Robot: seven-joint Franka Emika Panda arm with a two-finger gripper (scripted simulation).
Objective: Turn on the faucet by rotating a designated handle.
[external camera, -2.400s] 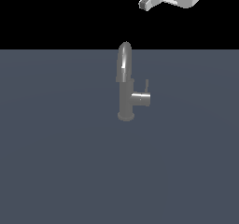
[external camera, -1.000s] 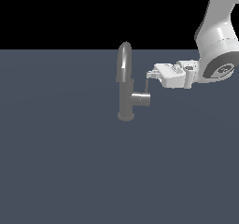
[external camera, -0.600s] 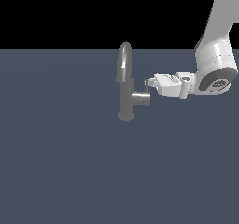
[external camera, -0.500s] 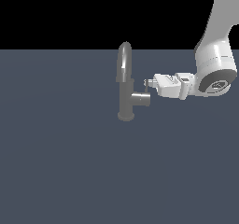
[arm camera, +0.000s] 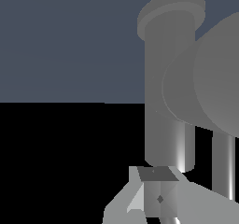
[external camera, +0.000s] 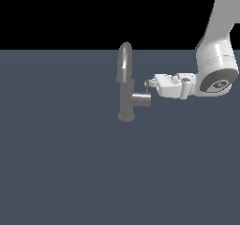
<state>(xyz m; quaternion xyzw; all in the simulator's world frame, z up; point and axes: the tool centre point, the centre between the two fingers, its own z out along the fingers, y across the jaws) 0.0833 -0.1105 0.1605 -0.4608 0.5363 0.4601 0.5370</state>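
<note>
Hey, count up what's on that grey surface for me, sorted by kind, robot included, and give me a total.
Faucets: 1, the faucet, with the handle by its side stub.
Robot arms: 1, ending in the gripper.
Total: 2

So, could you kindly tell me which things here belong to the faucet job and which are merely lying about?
Part of the job:
- faucet
- handle, a thin rod at the side stub
- pincer, at the handle

Lying about:
- nothing; only the bare grey surface
</note>
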